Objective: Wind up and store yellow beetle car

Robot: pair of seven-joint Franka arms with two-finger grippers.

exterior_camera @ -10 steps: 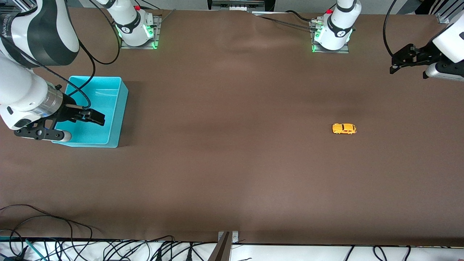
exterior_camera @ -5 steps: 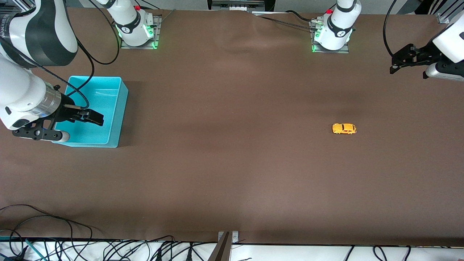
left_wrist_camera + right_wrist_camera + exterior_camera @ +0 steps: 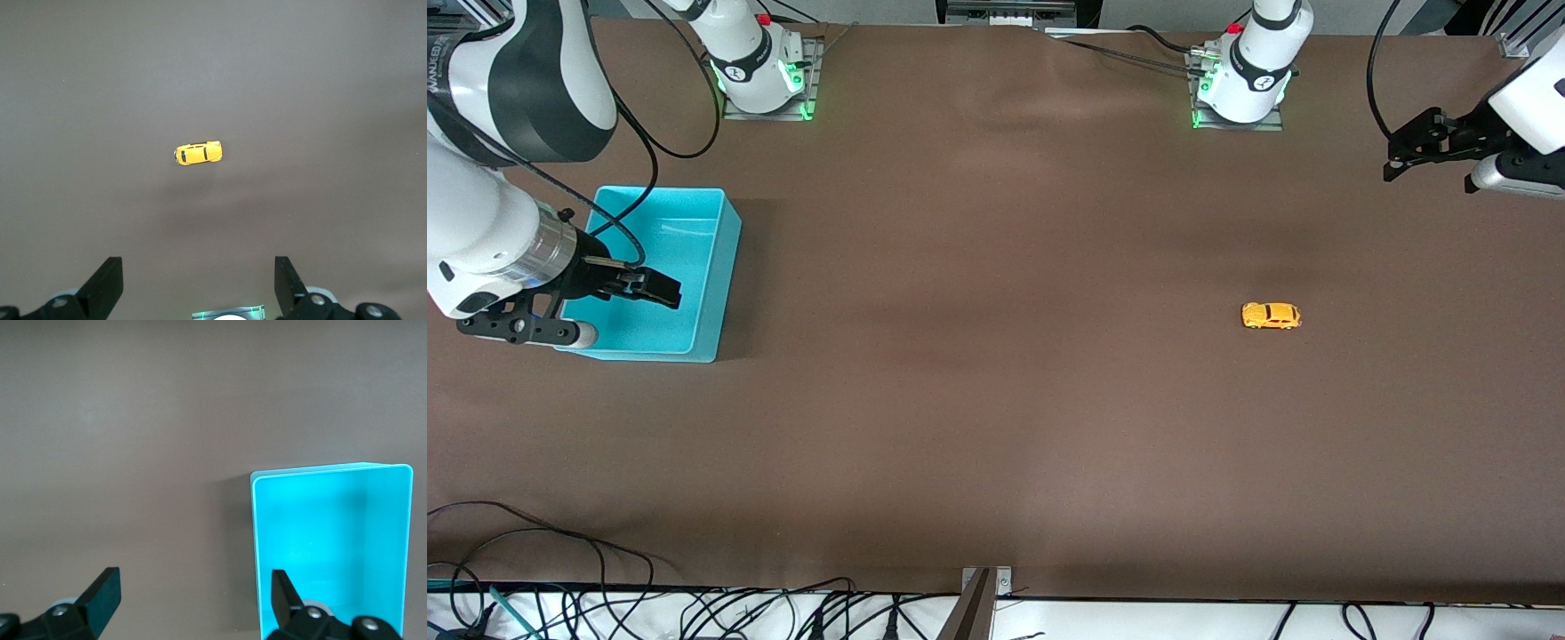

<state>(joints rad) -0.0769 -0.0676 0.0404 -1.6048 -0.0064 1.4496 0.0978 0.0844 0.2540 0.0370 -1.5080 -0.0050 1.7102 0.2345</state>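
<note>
Sitting on its own wheels on the brown bench (image 3: 996,400), the yellow beetle car (image 3: 1271,316) shows up right of centre in the front view, about halfway down the frame, toward the left arm's end of the bench. Nothing touches it, and bare bench surrounds it on every side. In the left wrist view the same little car (image 3: 198,153) lies just above the middle of the frame, well clear of the two dark fingertips at the bottom corners.

The left gripper (image 3: 1392,164) hangs at the upper right edge of the front view, up in the air over the bench's end, well apart from the car. Its jaws stand apart with nothing between them, which the left wrist view (image 3: 198,283) shows pretty clearly.

The right gripper (image 3: 660,292) is at the left side of the front view, over a turquoise bin (image 3: 725,267) that sits at the right arm's end of the bench. Its jaws are spread wide too and hold nothing. In the right wrist view (image 3: 195,597) the bin (image 3: 257,547) fills the lower right of the frame, with one fingertip overlapping its wall.
</note>
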